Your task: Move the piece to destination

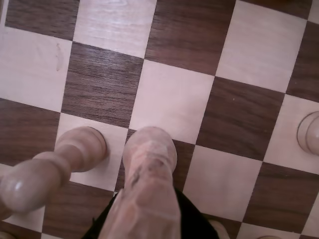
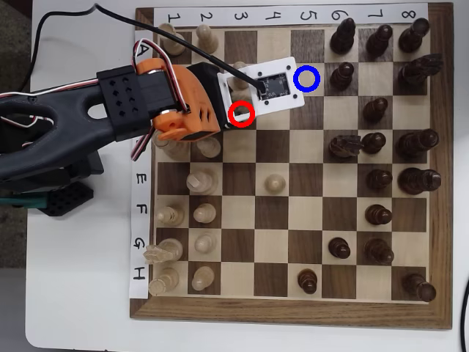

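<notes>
In the wrist view the piece point(image 1: 149, 169), a tan knight with an angular head, stands with its base on a dark square. Black parts of my gripper point(image 1: 144, 221) show behind both sides of its head at the bottom edge. In the overhead view the orange and black arm reaches in from the left. There the gripper point(image 2: 243, 101) sits under its white camera plate by a red ring point(image 2: 242, 114), and the piece is hidden. The destination point(image 2: 307, 78), a blue ring on a light square, lies about two squares right of the red ring and one up.
A pale pawn point(image 1: 55, 164) stands close on the piece's left, another pawn point(image 1: 310, 132) at the right edge. Pale pieces point(image 2: 199, 180) fill the board's left columns and dark pieces point(image 2: 377, 110) the right. A dark piece point(image 2: 343, 73) stands just right of the blue ring.
</notes>
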